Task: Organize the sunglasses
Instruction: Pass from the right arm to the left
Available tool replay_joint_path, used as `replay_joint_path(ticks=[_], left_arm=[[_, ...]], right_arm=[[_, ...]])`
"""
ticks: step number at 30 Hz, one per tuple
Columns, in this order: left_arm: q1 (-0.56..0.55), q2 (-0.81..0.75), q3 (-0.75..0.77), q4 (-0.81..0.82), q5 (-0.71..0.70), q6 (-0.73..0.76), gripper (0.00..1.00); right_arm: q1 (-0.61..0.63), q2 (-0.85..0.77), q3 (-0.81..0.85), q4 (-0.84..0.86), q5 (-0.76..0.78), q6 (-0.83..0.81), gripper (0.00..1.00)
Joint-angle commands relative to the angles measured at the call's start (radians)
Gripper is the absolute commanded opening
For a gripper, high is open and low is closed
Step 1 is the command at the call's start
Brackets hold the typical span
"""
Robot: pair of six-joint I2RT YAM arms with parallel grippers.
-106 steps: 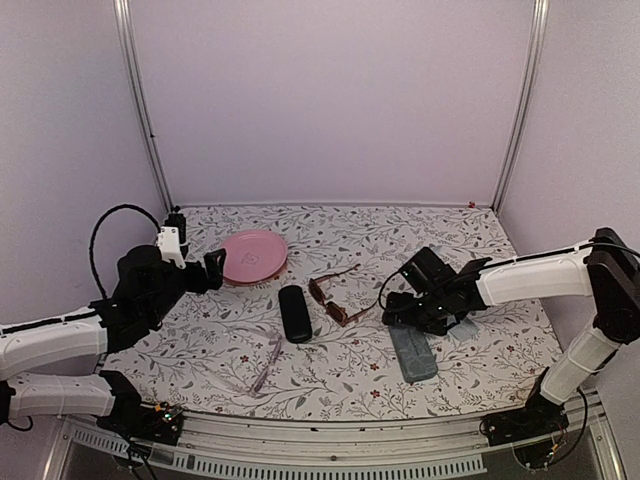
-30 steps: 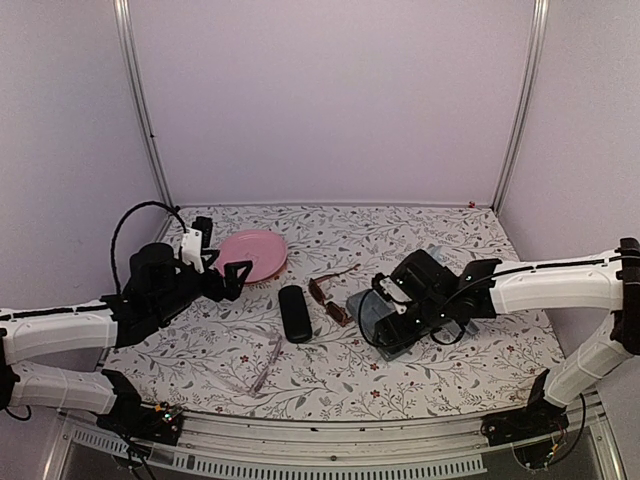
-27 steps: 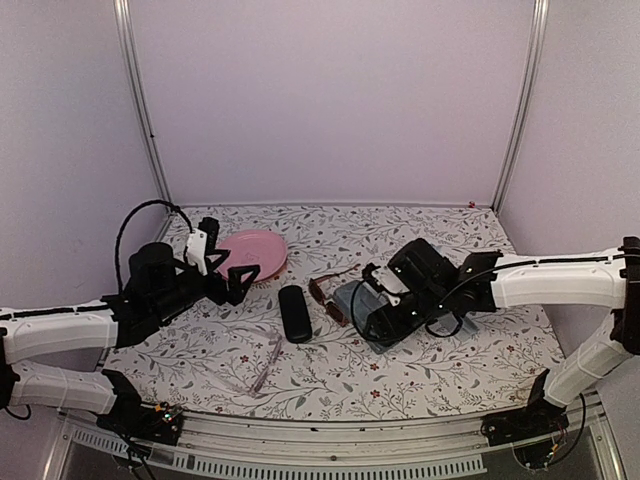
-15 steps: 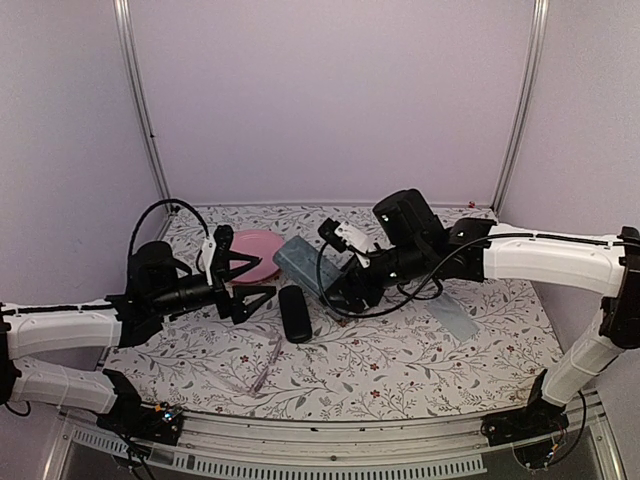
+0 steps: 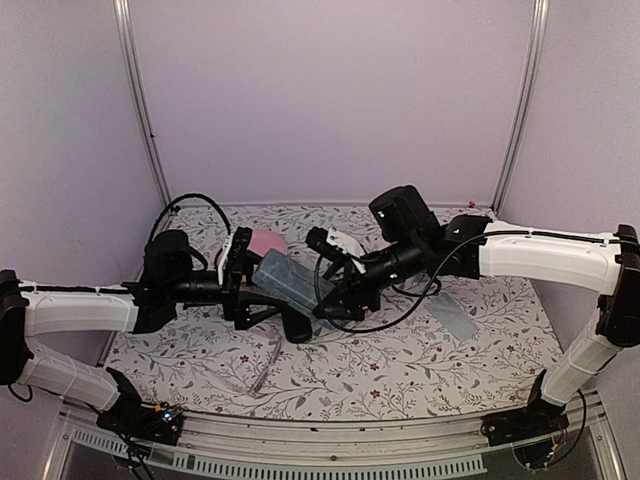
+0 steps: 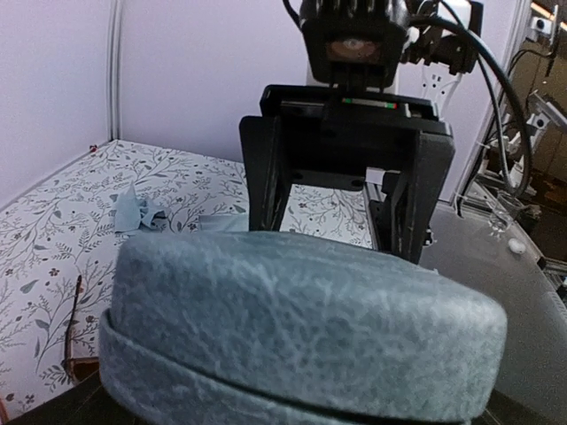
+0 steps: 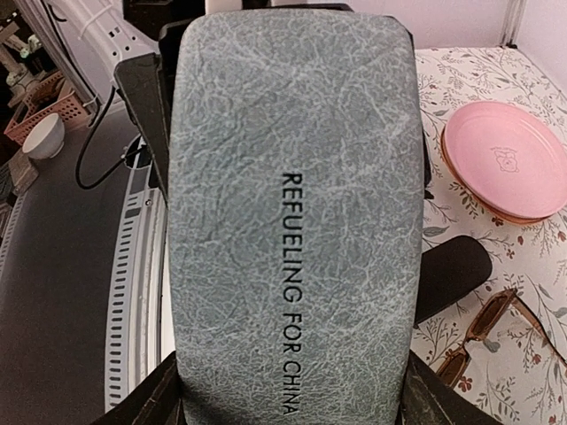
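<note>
Right hand [image 5: 318,290] grips the grey-blue case [image 7: 292,177] (left hand [image 5: 250,290] gapes wide), reddish-brown sunglasses [image 7: 490,320] lying apart below.

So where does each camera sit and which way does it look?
Top external: above and behind the arms, looking down on the table; both arms show, the right gripper holding the grey-blue case.
Left wrist: on the left arm, facing the case and the right gripper behind it; its own arm hardly shows.
Right wrist: on the right arm, looking along the case toward the left gripper; its own fingers show at the bottom.
Shared: all three see the case.
</note>
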Motion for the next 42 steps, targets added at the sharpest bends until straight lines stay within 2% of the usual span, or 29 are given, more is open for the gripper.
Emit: replay_joint_path(ticks=[1,7,9,15,19,28,30,31,32,34,35,39,42], left_arm=[[-0.012,0.016,0.035,0.042,0.109,-0.009,0.99],[-0.012,0.011,0.034,0.048,0.122,-0.009,0.98],[-0.012,0.015,0.033,0.055,0.129,-0.004,0.94],[-0.012,0.042,0.050,0.047,0.150,-0.007,0.79],[-0.011,0.055,0.053,0.046,0.160,-0.009,0.77],[-0.012,0.057,0.056,0.048,0.164,-0.009,0.53],[-0.011,0.057,0.059,0.047,0.164,-0.009,0.44],[-0.012,0.057,0.062,0.046,0.164,-0.009,0.36],[-0.012,0.058,0.065,0.044,0.164,-0.009,0.27],[-0.011,0.062,0.078,0.026,0.156,-0.008,0.01],[-0.012,0.064,0.085,-0.003,0.144,-0.009,0.00],[-0.012,0.068,0.094,-0.030,0.125,-0.004,0.00],[-0.012,0.070,0.096,-0.031,0.115,0.000,0.00]], right_arm=[[0.004,0.016,0.036,0.028,-0.078,-0.064,0.53],[-0.012,0.029,0.039,0.020,-0.124,-0.081,0.53],[-0.019,0.035,0.041,0.018,-0.142,-0.080,0.53],[-0.039,0.039,0.038,0.018,-0.190,-0.073,0.53],[-0.046,0.041,0.035,0.018,-0.198,-0.070,0.53],[-0.048,0.053,0.031,0.018,-0.205,-0.056,0.54],[-0.050,0.058,0.034,0.018,-0.204,-0.047,0.57],[-0.050,0.060,0.038,0.018,-0.201,-0.040,0.59],[-0.051,0.061,0.039,0.018,-0.197,-0.035,0.62],[-0.049,0.066,0.045,0.017,-0.180,-0.017,0.68],[-0.050,0.068,0.048,0.018,-0.175,-0.008,0.71],[-0.050,0.074,0.051,0.023,-0.162,0.017,0.91],[-0.050,0.077,0.054,0.028,-0.155,0.024,0.94]])
